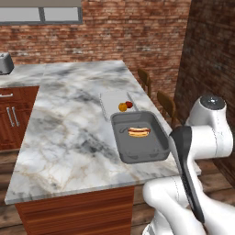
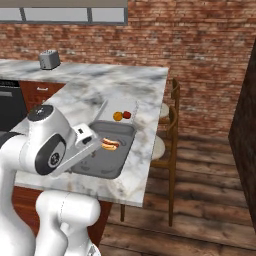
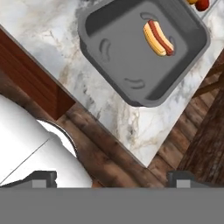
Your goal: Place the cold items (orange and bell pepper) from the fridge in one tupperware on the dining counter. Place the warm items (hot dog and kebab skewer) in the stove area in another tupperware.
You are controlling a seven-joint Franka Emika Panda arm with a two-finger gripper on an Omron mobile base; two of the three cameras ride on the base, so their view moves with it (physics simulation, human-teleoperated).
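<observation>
Arm: the white arm is folded close to the base, its elbow joint raised beside the near edge of the counter point(image 1: 69, 133); the forearm slopes down and the hand looks down over the counter's near corner and the wooden floor.
Gripper point(image 3: 113, 178): the two dark finger tips stand at the bottom of the hand view, far apart, with nothing between them; the jaws are spread wide and hold nothing.
Hot dog point(image 1: 138, 132): it lies inside the grey tub point(image 1: 151, 153), toward the tub's far side, a sausage in a bun, flat on the tub's floor. In the hand view it sits in the upper right part of the tub.
Grey tub: dark, rectangular with rounded corners, on the marble counter near its near right corner, close to the edge.
Orange point(image 1: 122, 107): in the pale clear tub point(image 1: 110, 97) just behind the grey one.
Bell pepper point(image 1: 129, 104): red, just beside the orange in the same pale tub, the two touching or nearly so.
Chairs point(image 1: 166, 106): two wooden ones stand along the counter's right side.
Toaster point(image 2: 49, 59): a silver one on the far back counter, well apart from the tubs.
</observation>
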